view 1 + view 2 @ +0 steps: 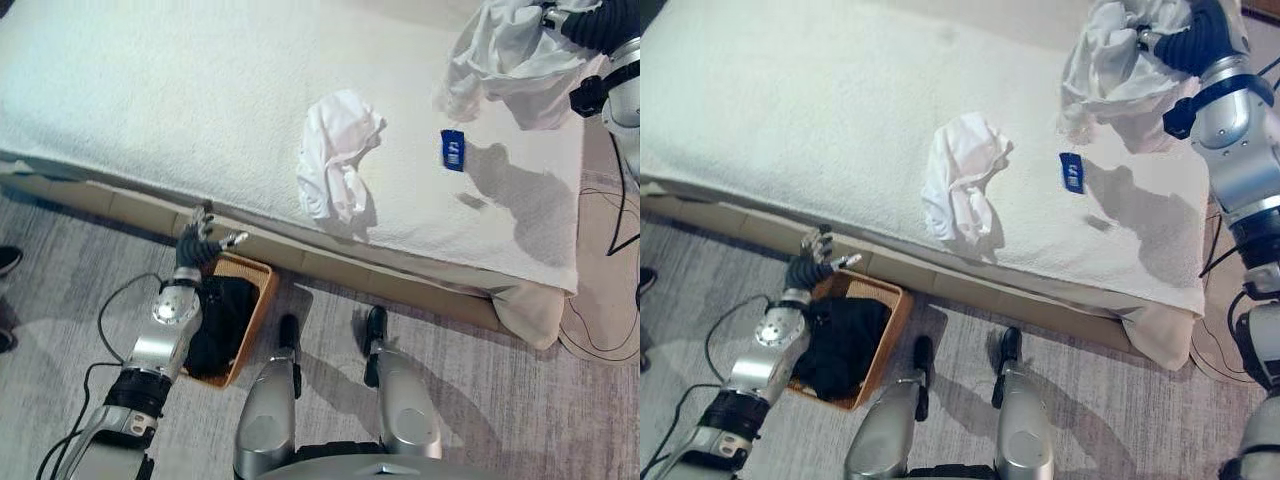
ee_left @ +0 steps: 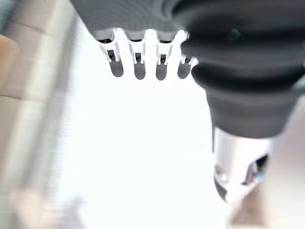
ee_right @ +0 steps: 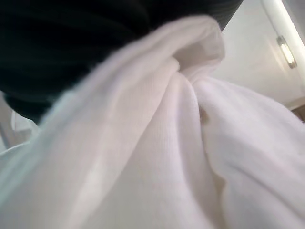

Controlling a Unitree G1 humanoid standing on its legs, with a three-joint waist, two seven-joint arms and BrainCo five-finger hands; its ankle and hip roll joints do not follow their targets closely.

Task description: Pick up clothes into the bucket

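Two white garments remain out of the basket, entered here from nearest to farthest.

Wicker basket: on the floor against the bed's near edge, at the robot's left; dark clothing already lies inside.

Left hand: raised well above the basket, fingers spread and relaxed, holding nothing.

Bed: covered in a white towelling sheet, running across the view beyond the basket.

White garment, crumpled: resting near the bed's near edge, long axis running roughly near to far, between the two hands and somewhat closer to the left one.

Blue tag: flat on the sheet, to the right of the crumpled garment.

White garment, lifted: hanging clear of the bed over its near right part, bunched at the right hand. The fingers are buried in the cloth, so the grip itself cannot be read, though the garment appears to hang from it.

Governing relation: the basket lies well apart from the lifted garment, near and to the left of it, so the carry probably runs diagonally across the bed toward the robot's left side.
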